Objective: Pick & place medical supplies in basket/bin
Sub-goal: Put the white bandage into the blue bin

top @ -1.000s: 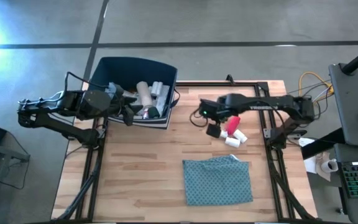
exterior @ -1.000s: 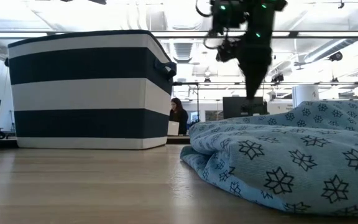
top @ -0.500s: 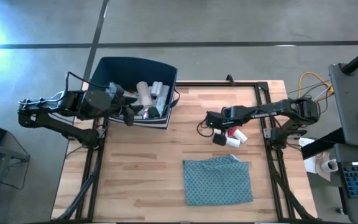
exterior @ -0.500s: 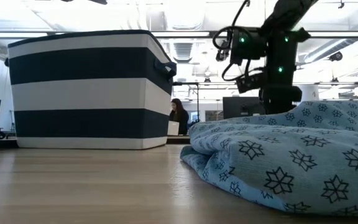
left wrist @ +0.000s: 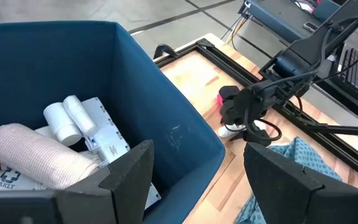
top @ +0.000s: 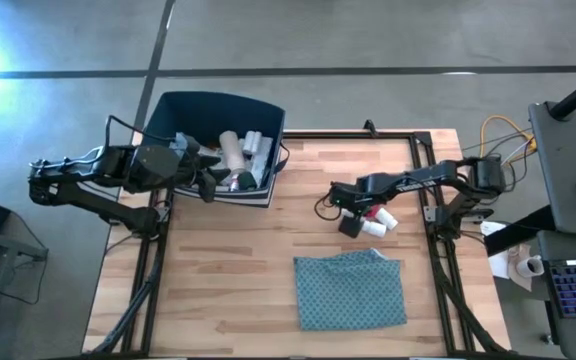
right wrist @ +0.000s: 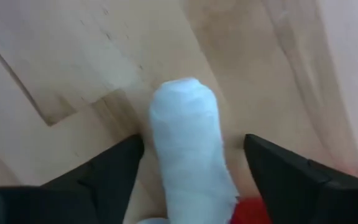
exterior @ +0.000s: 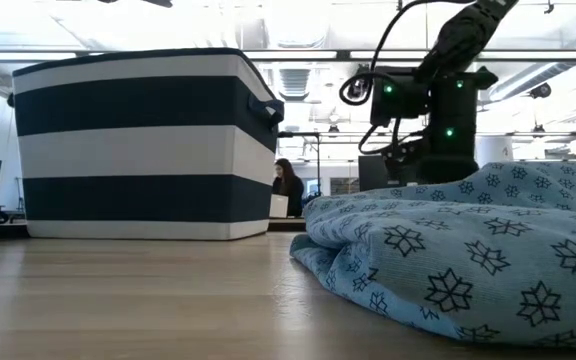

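The right gripper is lowered to the table, and its fingers are spread to either side of a white roll lying on the wood; no contact with the roll can be seen. A red item and further white supplies lie just beside this gripper, near the table's right rail. The left gripper is held over the near edge of the navy bin with its fingers apart and nothing between them. White bottles, a gauze roll and a white box lie inside the bin, which stands at the table's far left corner. A teal patterned cloth is spread near the front edge, right of centre. Bare wood is left between bin, cloth and supplies. In the low view, the striped bin wall stands left, the cloth right, and an open hall with a seated person is seen behind.
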You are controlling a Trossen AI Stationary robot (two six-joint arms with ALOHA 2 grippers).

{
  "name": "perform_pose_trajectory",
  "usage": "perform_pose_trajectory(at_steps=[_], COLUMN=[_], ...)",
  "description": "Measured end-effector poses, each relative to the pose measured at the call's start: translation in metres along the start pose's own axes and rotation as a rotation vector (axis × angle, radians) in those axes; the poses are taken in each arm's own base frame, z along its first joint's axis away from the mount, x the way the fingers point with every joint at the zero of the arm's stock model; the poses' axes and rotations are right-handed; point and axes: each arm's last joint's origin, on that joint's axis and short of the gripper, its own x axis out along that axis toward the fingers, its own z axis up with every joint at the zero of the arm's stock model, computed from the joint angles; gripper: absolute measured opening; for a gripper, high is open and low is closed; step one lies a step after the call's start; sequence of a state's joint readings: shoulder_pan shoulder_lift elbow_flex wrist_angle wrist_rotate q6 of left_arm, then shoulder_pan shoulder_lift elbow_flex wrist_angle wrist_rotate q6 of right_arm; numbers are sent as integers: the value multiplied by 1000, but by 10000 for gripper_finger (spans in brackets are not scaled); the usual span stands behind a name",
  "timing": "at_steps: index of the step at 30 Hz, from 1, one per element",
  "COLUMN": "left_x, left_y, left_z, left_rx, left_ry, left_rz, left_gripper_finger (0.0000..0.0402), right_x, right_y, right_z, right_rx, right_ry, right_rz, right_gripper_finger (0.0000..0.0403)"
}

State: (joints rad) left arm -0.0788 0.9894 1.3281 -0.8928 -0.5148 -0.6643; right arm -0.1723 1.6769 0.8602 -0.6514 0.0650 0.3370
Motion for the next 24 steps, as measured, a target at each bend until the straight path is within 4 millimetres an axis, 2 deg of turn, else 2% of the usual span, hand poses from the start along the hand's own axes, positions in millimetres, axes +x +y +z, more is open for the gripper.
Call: perform_pose_trajectory(at_steps=[5, 8, 10, 13, 18, 21, 24], left_x=[0, 0, 0, 0, 0, 0, 0], left_y=[0, 0, 0, 0, 0, 0, 0], left_z=[0, 0, 0, 0, 0, 0, 0], left_rx=[0, 0, 0, 0, 0, 0, 0], left_ry=[0, 0, 0, 0, 0, 0, 0], left_rz=[0, 0, 0, 0, 0, 0, 0], left_gripper_finger=[230, 230, 230, 230, 230, 230, 230], right_x=[-9, -30, -50, -94, -174, -207, -223], right_y=[0, -3, -5, -11, -25, -28, -22], right_z=[6, 17, 25, 35, 54, 75, 110], right_rx=[69, 182, 263, 366, 435, 428, 329], right_ry=[-54, -205, -348, -604, -1009, -1103, -1123], right_rz=[16, -2, -6, 62, 189, 231, 291], right_gripper_finger=[199, 139, 102, 56, 25, 23, 22])
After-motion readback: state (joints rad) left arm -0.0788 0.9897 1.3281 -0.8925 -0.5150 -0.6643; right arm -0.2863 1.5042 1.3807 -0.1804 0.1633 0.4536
